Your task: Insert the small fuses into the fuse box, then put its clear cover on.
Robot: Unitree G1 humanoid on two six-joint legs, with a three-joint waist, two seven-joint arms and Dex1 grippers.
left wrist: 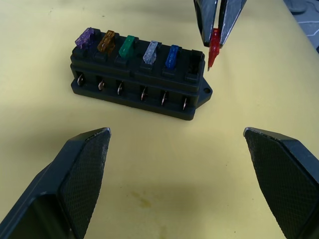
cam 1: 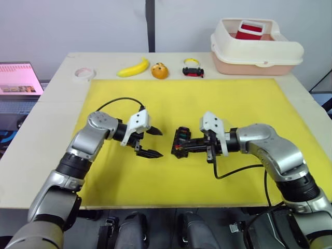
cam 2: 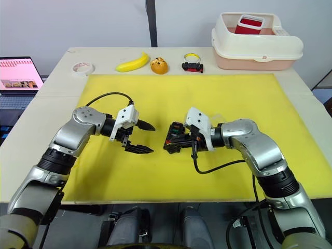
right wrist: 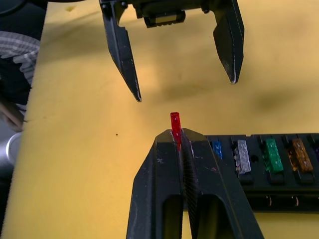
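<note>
The small black rectangular plastic fuse box (left wrist: 139, 82) lies on the yellow mat (cam 1: 233, 104) covering the worktop, between the two claws. Five flat plastic fuses stand in its row of slots: purple (left wrist: 84, 38), amber (left wrist: 106, 41), green (left wrist: 128, 46), grey (left wrist: 151, 51) and blue (left wrist: 172, 56); the end slot beside the blue one is empty. The right claw (right wrist: 177, 137), pressed together, pinches a red fuse (right wrist: 174, 123) just beside that empty end. The left claw (cam 1: 149, 142) hovers spread wide, close to the box, gripping nothing. At the worktop's far edge, a cream lidded bin (cam 1: 257, 49) contains a red container (cam 1: 250, 29).

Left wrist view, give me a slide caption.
Right hand holds the red fuse above the fuse box's last empty slot.
</note>
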